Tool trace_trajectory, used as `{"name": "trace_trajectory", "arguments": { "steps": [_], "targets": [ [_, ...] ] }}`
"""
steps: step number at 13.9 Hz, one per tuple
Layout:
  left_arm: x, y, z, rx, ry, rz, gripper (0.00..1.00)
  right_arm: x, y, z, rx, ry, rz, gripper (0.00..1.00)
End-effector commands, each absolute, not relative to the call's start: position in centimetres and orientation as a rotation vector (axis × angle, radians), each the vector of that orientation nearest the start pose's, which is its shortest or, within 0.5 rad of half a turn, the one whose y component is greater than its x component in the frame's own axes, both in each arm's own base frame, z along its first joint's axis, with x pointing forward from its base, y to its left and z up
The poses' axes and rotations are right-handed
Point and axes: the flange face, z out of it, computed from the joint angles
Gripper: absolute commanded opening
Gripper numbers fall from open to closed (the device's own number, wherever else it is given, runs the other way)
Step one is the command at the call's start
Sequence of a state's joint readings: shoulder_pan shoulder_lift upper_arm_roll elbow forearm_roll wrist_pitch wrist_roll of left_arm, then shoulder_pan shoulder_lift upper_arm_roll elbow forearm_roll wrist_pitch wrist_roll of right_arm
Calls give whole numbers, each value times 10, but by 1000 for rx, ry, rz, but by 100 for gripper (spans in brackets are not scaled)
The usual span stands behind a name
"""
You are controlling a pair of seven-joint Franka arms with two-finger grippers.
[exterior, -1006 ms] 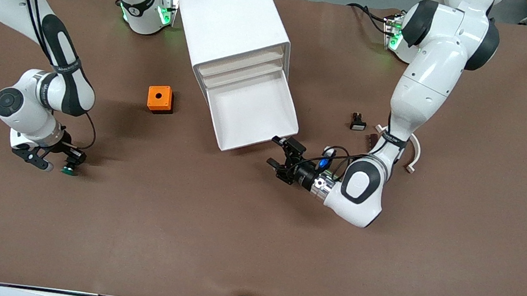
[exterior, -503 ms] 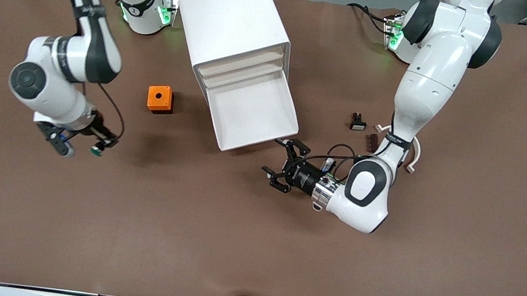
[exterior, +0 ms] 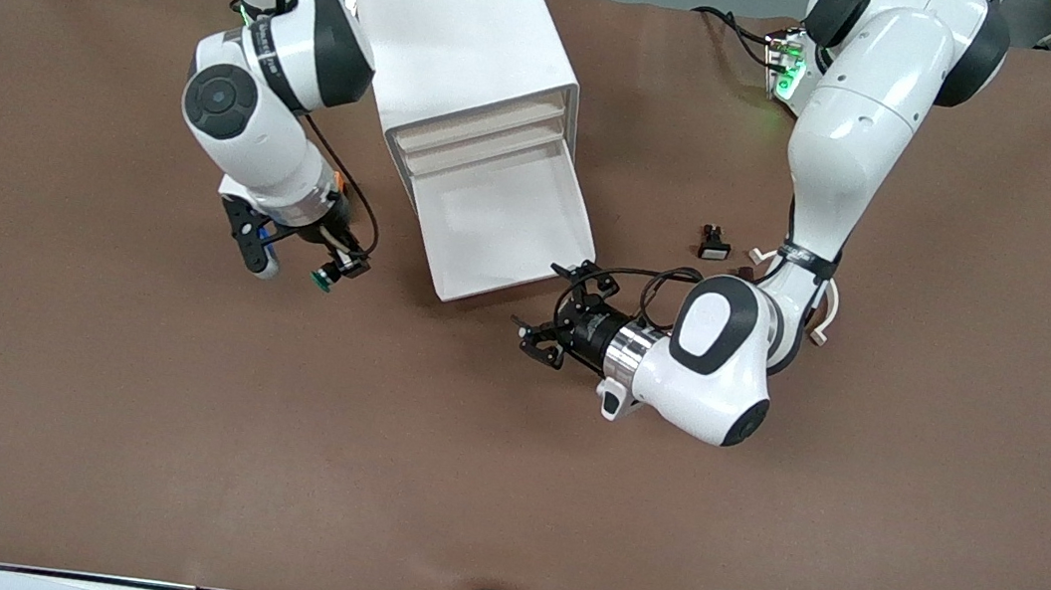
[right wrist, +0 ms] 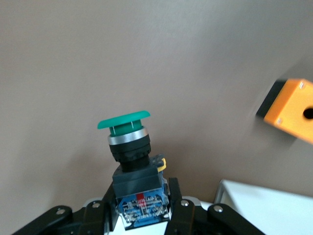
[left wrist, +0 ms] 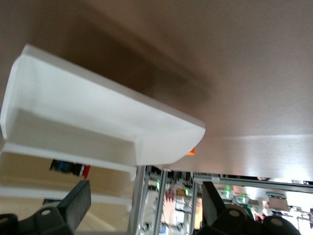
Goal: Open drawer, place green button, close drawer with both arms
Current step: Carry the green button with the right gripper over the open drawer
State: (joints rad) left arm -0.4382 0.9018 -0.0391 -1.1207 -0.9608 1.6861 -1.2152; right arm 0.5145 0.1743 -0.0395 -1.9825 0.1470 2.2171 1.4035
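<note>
Button (right wrist: 128,147) in right gripper (exterior: 295,257), airborne

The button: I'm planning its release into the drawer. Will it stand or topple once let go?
The button, clamped by its blue body in the right gripper, looks top-heavy under a wide green cap, so it probably tips. Its round collar may let it roll slightly in the drawer.

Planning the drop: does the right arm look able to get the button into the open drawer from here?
Probably yes. The right end effector holds the button beside the open drawer; the left end effector sits open at the drawer's front corner, clear of the tray.
</note>
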Motion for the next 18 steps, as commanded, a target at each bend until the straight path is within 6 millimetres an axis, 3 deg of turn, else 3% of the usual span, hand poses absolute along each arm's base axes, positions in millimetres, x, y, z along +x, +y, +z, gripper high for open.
{"name": "trace_trajectory", "arguments": {
  "steps": [1, 3, 5, 7, 10, 15, 18],
  "targets": [
    [636, -405, 302, -2948, -1484, 1315, 100, 533, 325, 383, -2568, 1567, 105, 0],
    [629, -419, 316, -3097, -1296, 1071, 100, 531, 361, 371, -2531, 1641, 116, 0],
    [623, -427, 317, -3154, -1155, 876, 100, 521, 400, 353, -2512, 1703, 133, 0],
    [627, -420, 318, -3229, -987, 783, 100, 507, 422, 343, -2499, 1746, 143, 0],
    [640, -407, 314, -3268, -909, 582, 100, 478, 456, 331, -2471, 1814, 152, 0],
    [639, -404, 308, -3212, -764, 406, 100, 446, 493, 301, -2452, 1847, 132, 0],
    [644, -402, 305, -3205, -727, 310, 100, 442, 498, 288, -2471, 1847, 129, 0]
  ]
}}
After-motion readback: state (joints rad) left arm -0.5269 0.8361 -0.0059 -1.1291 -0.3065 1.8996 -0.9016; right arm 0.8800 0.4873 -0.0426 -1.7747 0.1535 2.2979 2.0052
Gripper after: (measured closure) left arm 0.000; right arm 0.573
